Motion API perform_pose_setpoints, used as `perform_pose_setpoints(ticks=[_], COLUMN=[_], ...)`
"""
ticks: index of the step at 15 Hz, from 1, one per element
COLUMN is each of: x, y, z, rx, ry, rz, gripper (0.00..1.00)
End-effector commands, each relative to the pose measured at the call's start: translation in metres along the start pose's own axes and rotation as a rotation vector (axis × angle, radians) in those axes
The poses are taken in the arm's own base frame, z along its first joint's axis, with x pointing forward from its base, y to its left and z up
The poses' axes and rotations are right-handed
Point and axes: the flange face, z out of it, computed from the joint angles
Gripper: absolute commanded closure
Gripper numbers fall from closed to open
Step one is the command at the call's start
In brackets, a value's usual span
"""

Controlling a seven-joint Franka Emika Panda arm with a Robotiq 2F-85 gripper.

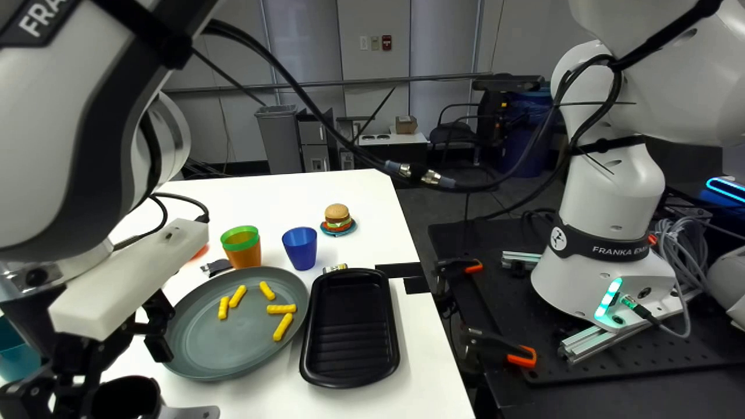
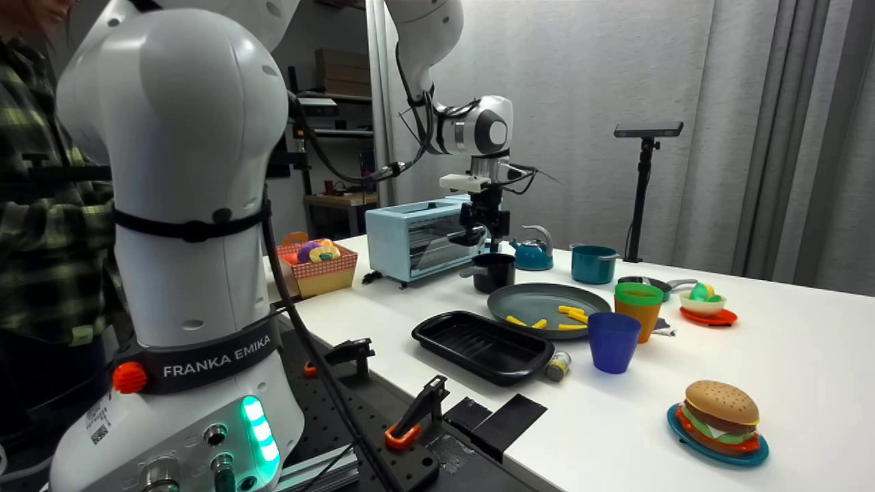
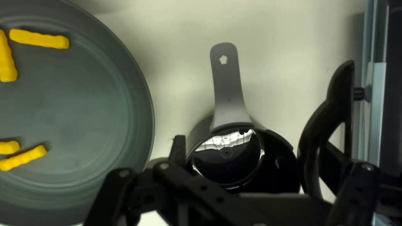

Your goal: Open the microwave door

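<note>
The light blue toaster oven (image 2: 388, 242) stands at the back of the table in an exterior view. Its front has a dark glass door (image 2: 437, 239); I cannot tell if it is fully shut. In the wrist view, the curved black handle (image 3: 314, 125) stands out from the door's light blue edge (image 3: 377, 110) at the right. My gripper (image 3: 257, 150) is open, with one finger left of the handle and the other in the gap between handle and door. It also shows in both exterior views (image 1: 87, 372) (image 2: 487, 236). The finger ends are partly hidden.
A black pot (image 3: 273, 166) with a grey handle stands below my gripper. A grey plate (image 3: 94, 103) with yellow sticks lies beside it. Nearby are a black tray (image 2: 478, 342), a teal kettle (image 2: 533, 256), a basket (image 2: 321, 277), cups (image 2: 613, 345) and a toy burger (image 2: 721, 413).
</note>
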Motion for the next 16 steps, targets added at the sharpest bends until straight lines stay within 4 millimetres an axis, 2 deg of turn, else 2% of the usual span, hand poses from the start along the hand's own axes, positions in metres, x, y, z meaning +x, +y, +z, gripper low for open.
perform_pose_setpoints(ticks=[1,8,16], x=[-0.004,-0.005,-0.003], y=[0.029,0.050,0.055], z=[-0.007,0.007,0.012], rx=[0.026,0.070,0.073], ry=[-0.016,-0.040,-0.052], rz=[0.006,0.062,0.085], gripper=[0.00,0.00,0.00])
